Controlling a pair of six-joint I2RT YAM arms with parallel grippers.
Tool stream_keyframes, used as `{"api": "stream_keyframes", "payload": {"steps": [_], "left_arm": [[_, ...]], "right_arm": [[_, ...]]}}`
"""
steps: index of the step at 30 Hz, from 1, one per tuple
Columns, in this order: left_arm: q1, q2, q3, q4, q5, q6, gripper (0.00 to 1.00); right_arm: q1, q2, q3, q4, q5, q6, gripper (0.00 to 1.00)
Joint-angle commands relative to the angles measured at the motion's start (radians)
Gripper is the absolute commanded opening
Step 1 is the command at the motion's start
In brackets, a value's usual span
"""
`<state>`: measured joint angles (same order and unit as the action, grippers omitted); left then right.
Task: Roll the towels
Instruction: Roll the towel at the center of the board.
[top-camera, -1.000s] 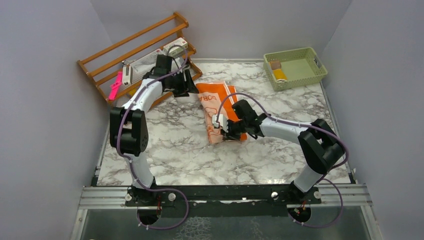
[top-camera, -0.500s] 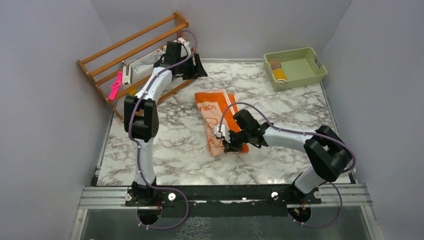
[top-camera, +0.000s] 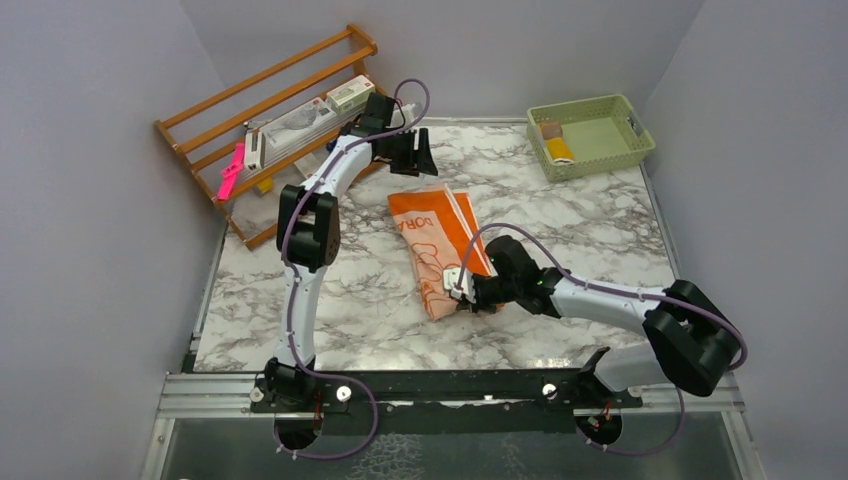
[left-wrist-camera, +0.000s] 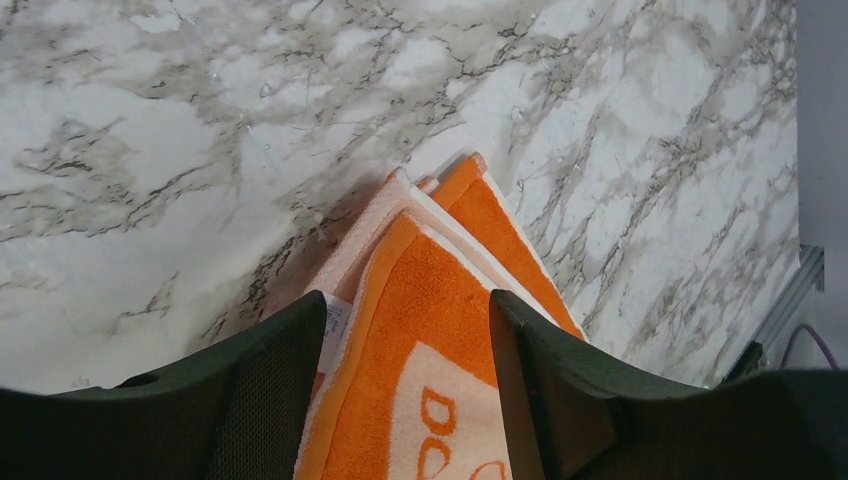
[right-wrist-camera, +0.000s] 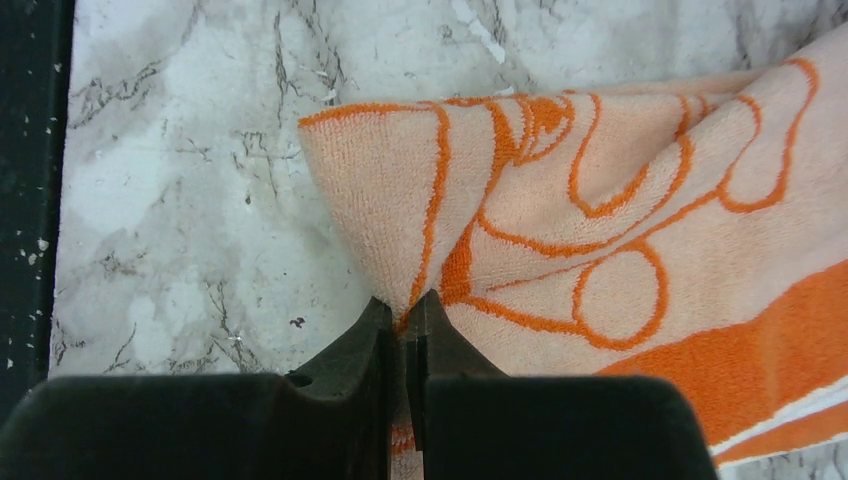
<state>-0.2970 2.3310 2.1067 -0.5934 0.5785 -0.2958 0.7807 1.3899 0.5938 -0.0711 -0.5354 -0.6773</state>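
Observation:
An orange and pale peach towel (top-camera: 432, 228) with outline print lies folded lengthwise in the middle of the marble table (top-camera: 330, 300). My right gripper (top-camera: 464, 298) is shut on a pinched fold at the towel's near end, and in the right wrist view the gripper (right-wrist-camera: 405, 305) has peach cloth (right-wrist-camera: 620, 230) squeezed between its tips. My left gripper (top-camera: 414, 157) hangs open just beyond the towel's far end. In the left wrist view the gripper (left-wrist-camera: 405, 305) has the orange far corner (left-wrist-camera: 440, 300) lying between and below its fingers, untouched. A small yellow roll (top-camera: 559, 150) lies in the green basket.
The green plastic basket (top-camera: 612, 142) stands at the back right and also holds a brown item (top-camera: 549, 130). A wooden rack (top-camera: 262, 80) with packets and a pink object (top-camera: 230, 172) leans at the back left. Grey walls close in on three sides.
My left arm has swung from the rack rightwards to the towel's far end, its gripper staying open. My right arm has drawn back toward the near edge with the towel's near end pinched.

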Motion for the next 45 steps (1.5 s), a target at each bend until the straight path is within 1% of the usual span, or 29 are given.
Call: {"api": "stream_keyframes", "payload": {"steps": [1, 3, 6, 12, 18, 22, 27, 29, 33, 45], "left_arm": [[0.008, 0.079, 0.1, -0.052, 0.179, 0.102, 0.63], [0.002, 0.104, 0.131, -0.073, 0.186, 0.137, 0.63], [-0.004, 0.129, 0.135, -0.077, 0.181, 0.161, 0.62], [-0.037, 0.195, 0.147, -0.077, 0.159, 0.181, 0.55], [-0.086, 0.208, 0.128, -0.077, 0.134, 0.227, 0.52], [-0.087, 0.214, 0.134, -0.078, 0.119, 0.225, 0.47], [-0.087, 0.206, 0.134, -0.077, 0.11, 0.225, 0.33], [-0.088, 0.203, 0.136, -0.077, 0.114, 0.224, 0.26], [-0.089, 0.192, 0.145, -0.077, 0.129, 0.224, 0.0], [-0.118, 0.165, 0.258, -0.074, 0.178, 0.189, 0.0]], "right_arm": [[0.007, -0.055, -0.018, 0.077, -0.068, 0.0, 0.01], [0.008, -0.05, -0.012, 0.057, -0.063, -0.002, 0.01], [0.008, -0.04, -0.008, 0.013, -0.05, -0.023, 0.01], [0.008, -0.047, -0.018, -0.007, -0.036, -0.037, 0.01], [0.007, -0.047, -0.014, -0.02, -0.027, -0.031, 0.01], [0.007, -0.052, -0.02, -0.016, -0.029, -0.015, 0.01], [0.007, -0.05, -0.022, -0.017, -0.022, -0.019, 0.01], [0.007, -0.048, -0.02, -0.017, -0.022, -0.019, 0.01], [0.008, -0.045, -0.021, -0.015, -0.022, -0.018, 0.01], [0.008, -0.024, -0.013, -0.009, -0.032, -0.013, 0.01]]}}
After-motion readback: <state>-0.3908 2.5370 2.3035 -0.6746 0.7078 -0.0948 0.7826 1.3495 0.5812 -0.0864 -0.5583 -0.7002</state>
